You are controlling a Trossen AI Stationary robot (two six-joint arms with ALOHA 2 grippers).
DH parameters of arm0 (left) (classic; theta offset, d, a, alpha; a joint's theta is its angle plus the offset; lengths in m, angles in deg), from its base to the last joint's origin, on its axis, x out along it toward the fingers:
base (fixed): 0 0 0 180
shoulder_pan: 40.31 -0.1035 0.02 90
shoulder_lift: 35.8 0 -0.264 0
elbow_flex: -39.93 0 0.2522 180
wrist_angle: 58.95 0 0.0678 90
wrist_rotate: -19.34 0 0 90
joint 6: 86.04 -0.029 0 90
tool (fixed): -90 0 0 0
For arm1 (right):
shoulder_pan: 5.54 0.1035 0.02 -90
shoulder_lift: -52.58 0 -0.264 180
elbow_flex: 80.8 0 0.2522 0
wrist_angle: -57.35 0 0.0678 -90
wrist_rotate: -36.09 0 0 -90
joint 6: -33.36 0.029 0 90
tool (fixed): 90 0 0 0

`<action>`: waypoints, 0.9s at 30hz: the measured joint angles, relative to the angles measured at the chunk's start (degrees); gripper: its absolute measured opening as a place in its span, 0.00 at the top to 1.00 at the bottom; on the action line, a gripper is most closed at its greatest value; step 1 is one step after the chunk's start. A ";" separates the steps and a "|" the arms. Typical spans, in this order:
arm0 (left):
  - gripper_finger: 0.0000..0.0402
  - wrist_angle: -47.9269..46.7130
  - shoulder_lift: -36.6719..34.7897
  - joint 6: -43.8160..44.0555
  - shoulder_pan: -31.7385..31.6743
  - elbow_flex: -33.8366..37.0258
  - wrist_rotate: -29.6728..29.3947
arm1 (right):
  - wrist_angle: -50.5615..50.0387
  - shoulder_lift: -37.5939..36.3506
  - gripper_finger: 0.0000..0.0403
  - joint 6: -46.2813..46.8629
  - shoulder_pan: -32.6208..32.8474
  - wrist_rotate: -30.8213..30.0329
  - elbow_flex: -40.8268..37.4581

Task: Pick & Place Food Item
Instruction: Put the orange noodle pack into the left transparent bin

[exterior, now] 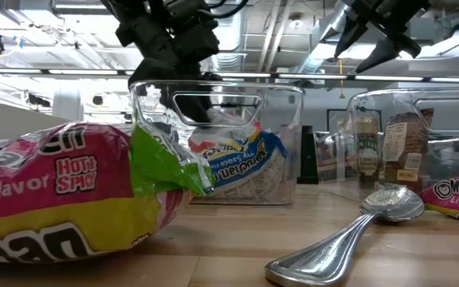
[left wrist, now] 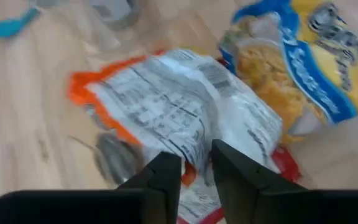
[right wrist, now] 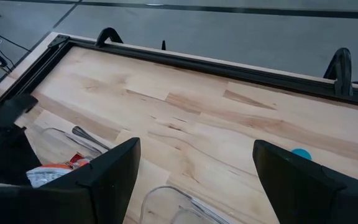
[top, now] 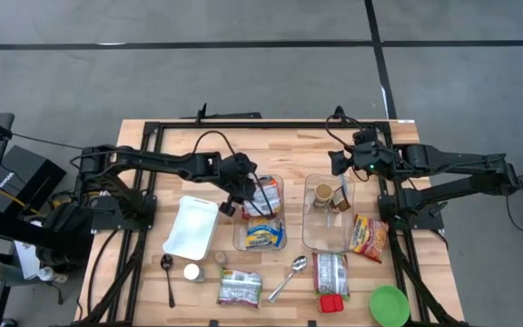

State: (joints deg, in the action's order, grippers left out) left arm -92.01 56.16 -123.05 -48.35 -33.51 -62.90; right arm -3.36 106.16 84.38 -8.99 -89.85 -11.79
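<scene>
Left hand (top: 246,198) sits over the far end of the left clear bin (top: 280,211), fingers (left wrist: 164,177) a narrow gap apart, tips at the white-and-orange noodle pack (left wrist: 179,106). From the wrist view the pack lies just beyond the tips; cannot tell whether they pinch it. The pack rests inside the bin at its far end, printed back facing the camera, crumpled. A blue-and-yellow noodle pack (top: 263,235) lies in the same bin, nearer the front, touching or overlapping the first.

Right hand (top: 345,166) hovers above the far end of the right clear bin (top: 309,227), fingers (right wrist: 110,171) spread wide, nothing between them. That bin holds a small jar (top: 322,193) and a dark packet (top: 343,195).

On the worktop (top: 180,145): white tray (top: 192,227) left of the bins, black spoon (top: 168,272) and a small cap (top: 192,272) in front of it, a green-and-pink pack (top: 240,288) at the front edge, metal spoon (top: 289,277) beside it, another pack (top: 331,272) before the right bin, red-yellow pack (top: 370,236) to its right, green bowl (top: 389,305) at the front right corner.
</scene>
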 joint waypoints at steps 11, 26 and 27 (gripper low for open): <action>0.73 0.01 -1.05 6.77 0.02 0.00 -16.31 | 0.32 0.00 0.24 0.00 0.00 0.00 0.00; 0.77 1.18 -7.78 21.21 0.66 0.00 -19.66 | 0.75 0.02 0.24 -0.04 0.02 0.17 -0.04; 0.77 2.32 -8.89 23.96 0.66 0.00 -19.72 | 0.91 -0.01 0.24 -0.04 0.00 0.16 -0.05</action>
State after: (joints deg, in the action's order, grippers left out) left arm -89.69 47.27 -99.08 -47.69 -33.51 -82.63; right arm -2.44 106.15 84.34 -8.99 -89.69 -11.84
